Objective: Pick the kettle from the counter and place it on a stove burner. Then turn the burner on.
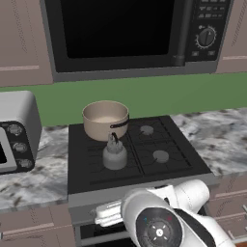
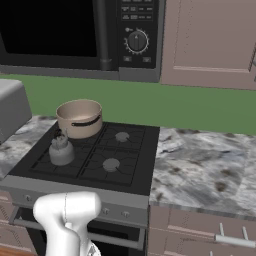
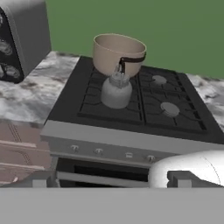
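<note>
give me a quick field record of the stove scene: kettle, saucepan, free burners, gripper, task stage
kettle: on front left stove burner, upright
saucepan: on back left burner, right behind the kettle
free burners: back right and front right
gripper: open, holding nothing, low in front of the stove
task stage: kettle placed; knob turn apparently not yet started

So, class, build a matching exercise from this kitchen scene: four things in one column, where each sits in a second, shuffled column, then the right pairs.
Things:
1. kettle
2. saucepan
3. microwave
4. toaster oven

Places:
A. above the stove
B. front left burner
C. counter left of the stove
D. back left burner, behind the kettle

Pairs: 1-B, 2-D, 3-A, 4-C
</note>
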Robot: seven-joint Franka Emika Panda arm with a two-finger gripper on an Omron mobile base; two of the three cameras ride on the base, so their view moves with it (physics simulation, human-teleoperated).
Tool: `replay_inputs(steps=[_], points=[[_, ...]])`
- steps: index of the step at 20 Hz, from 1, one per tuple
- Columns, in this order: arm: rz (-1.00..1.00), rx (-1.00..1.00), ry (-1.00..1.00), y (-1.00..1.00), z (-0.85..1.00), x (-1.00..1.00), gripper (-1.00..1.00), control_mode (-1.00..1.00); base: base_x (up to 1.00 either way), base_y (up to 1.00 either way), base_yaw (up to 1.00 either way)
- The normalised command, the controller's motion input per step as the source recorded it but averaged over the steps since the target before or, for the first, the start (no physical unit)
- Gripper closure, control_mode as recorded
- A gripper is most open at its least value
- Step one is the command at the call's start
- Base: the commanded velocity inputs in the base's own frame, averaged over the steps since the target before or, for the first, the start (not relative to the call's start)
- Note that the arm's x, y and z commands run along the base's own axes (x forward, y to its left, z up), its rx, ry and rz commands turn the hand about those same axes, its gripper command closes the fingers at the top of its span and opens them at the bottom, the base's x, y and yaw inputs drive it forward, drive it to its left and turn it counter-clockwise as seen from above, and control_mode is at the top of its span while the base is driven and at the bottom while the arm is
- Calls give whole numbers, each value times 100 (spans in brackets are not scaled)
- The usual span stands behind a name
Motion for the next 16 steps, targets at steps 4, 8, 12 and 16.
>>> replay_inputs(steps=[4, 8, 12, 16], points=[[0, -1, 0, -2, -100, -43, -100, -100, 0, 0, 0], [0, 0, 0, -11, -100, -22, -100, -100, 0, 0, 0], [0, 7, 0, -5, -26, 0, -100, -100, 0, 0, 0], [5, 0, -2, -21, -38, 0, -100, -100, 0, 0, 0]])
